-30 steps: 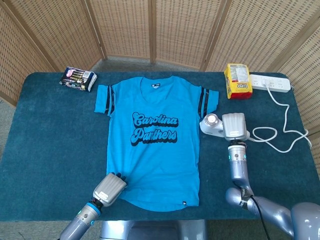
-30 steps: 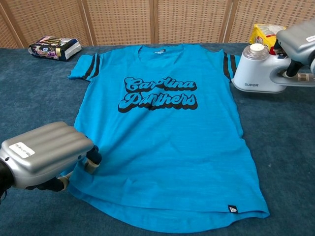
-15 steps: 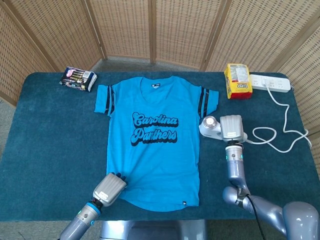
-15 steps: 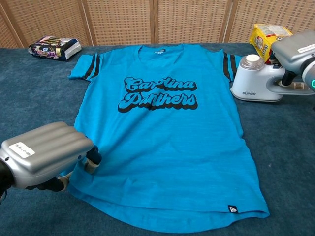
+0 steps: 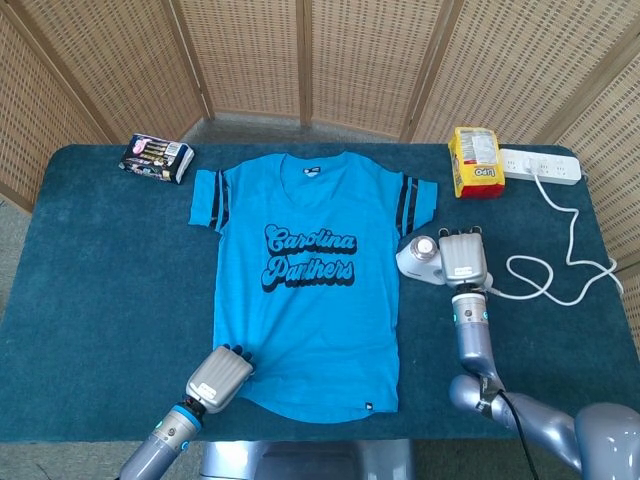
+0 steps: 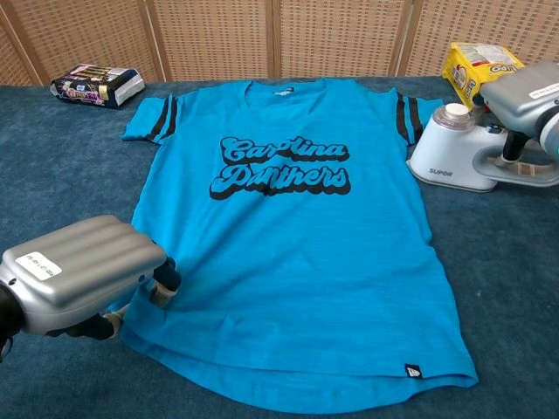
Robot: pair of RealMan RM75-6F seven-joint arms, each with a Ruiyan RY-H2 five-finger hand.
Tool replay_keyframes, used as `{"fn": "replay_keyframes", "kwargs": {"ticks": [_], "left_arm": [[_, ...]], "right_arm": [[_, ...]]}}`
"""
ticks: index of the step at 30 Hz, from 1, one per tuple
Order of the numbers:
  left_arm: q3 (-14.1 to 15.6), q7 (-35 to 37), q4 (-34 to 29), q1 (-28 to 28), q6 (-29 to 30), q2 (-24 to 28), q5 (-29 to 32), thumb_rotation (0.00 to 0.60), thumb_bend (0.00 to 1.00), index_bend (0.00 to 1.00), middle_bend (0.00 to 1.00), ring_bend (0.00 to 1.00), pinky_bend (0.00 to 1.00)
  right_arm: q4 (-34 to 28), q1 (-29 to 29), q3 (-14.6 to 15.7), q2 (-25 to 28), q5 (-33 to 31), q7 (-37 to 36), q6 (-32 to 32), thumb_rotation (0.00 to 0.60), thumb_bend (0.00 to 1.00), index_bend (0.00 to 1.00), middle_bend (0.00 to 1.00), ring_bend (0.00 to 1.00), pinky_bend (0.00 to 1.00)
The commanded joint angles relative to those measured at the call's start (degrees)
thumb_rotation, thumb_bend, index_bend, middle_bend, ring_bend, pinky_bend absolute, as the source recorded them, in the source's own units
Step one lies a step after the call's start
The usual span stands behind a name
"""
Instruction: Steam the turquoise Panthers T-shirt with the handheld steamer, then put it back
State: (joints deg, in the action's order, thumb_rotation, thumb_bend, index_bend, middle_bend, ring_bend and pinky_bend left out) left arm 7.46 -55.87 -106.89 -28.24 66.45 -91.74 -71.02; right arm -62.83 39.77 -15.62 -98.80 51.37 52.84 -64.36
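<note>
On table: one T-shirt (image 5: 305, 280), one steamer (image 6: 458, 160).

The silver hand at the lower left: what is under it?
The left hand rests its fingertips on the turquoise T-shirt's lower hem corner, over the dark blue table cover. Whatever lies directly beneath the palm is hidden.

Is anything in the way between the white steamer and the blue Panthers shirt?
Nothing visible. The white handheld steamer, held by the right hand, sits on bare blue tablecloth just beside the turquoise Panthers T-shirt, near its right-side sleeve. The yellow packet lies behind it, off the path.
</note>
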Motion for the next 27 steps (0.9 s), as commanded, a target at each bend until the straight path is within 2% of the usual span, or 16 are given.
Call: {"fn": "replay_keyframes", "kwargs": {"ticks": [1,5,8,14,18,27], "left_arm": [[-0.01,0.14,-0.15,0.02,0.01,0.11,-0.03,0.599,0.43,0.66,0.51,0.45,0.53],[0.01,0.49,-0.39,0.04,0.16,0.45,-0.64,0.598,0.34,0.63,0.49,0.37,0.47],[0.03,0.80,-0.79,0.07,0.23,0.88,-1.00,0.599,0.27,0.55,0.44,0.32,0.43],[0.36,1.38,-1.70,0.47,0.79,1.83,-1.93,0.597,0.19,0.42,0.34,0.22,0.36],[0.66,2.18,-2.30,0.91,1.52,2.50,-3.37,0.598,0.17,0.34,0.27,0.17,0.34],[1.41,4.42,-3.85,2.05,3.22,4.71,-7.32,0.600,0.17,0.32,0.26,0.15,0.32]], "right_arm": [[-1.38,0.03,0.10,0.75,-0.62,0.60,0.35,0.559,0.21,0.20,0.30,0.28,0.24],[-3.79,0.04,0.34,1.92,-1.56,1.80,0.42,0.523,0.20,0.14,0.25,0.22,0.20],[-5.82,0.03,0.55,2.75,-2.09,2.57,0.09,0.503,0.19,0.12,0.23,0.21,0.19],[-9.34,-0.01,1.03,4.06,-2.32,3.08,-1.03,0.502,0.19,0.11,0.23,0.20,0.18],[-11.41,-0.21,1.40,4.90,-1.83,2.34,-1.76,0.502,0.19,0.11,0.23,0.20,0.18],[-15.92,-1.15,2.26,7.09,-0.85,0.50,-3.43,0.501,0.19,0.11,0.23,0.20,0.18]]}}
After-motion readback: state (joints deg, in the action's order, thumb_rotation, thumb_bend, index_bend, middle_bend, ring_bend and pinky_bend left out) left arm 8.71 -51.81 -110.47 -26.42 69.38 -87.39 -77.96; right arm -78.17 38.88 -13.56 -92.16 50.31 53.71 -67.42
